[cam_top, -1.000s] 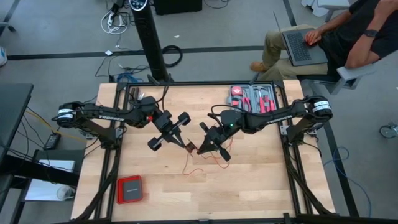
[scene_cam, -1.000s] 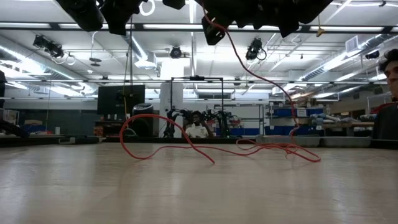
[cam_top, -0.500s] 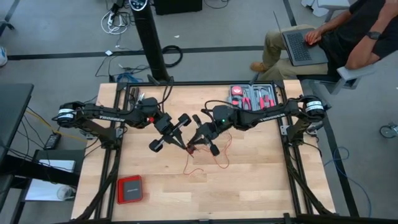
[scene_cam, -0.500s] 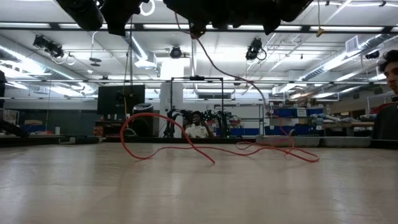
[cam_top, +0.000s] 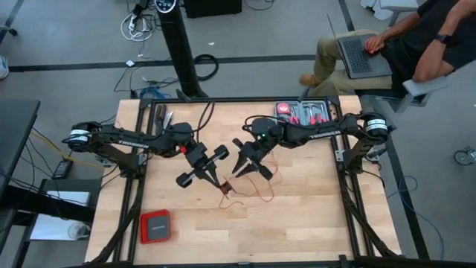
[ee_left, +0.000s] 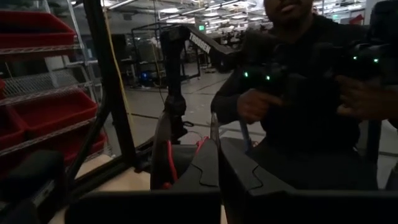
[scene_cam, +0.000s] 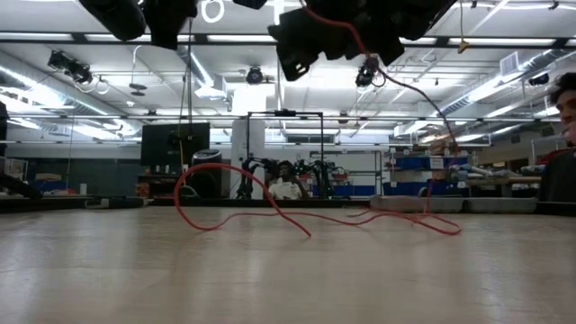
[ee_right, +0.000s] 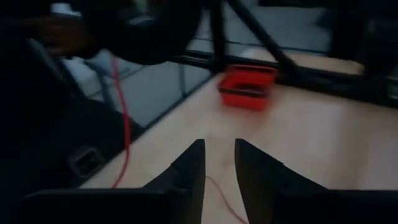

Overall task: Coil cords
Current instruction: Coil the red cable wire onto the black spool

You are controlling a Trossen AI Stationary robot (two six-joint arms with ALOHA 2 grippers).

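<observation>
While the left gripper [cam_top: 200, 168] hangs above the middle of the table with its fingers pressed together, a strand of the red cord [cam_top: 245, 195] appears to run up to its tip, though I cannot tell for sure that it is pinched there. Most of the cord lies loose on the wooden table [cam_top: 297, 223] just below both grippers, sprawled in open loops, not yet coiled. To its right, the right gripper [cam_top: 249, 165] hovers with its fingers spread a little, gripping nothing visible; a strand passes in front of that arm in the low view.

The likely trouble: the two grippers sit close together, so a reach could knock one against the other, or the hanging strand could snag and drag the loops.

Bare wood lies open toward the near edge; the red box [cam_top: 155, 226] sits at the near-left corner, the tool tray [cam_top: 303, 115] at the far-right edge.
</observation>
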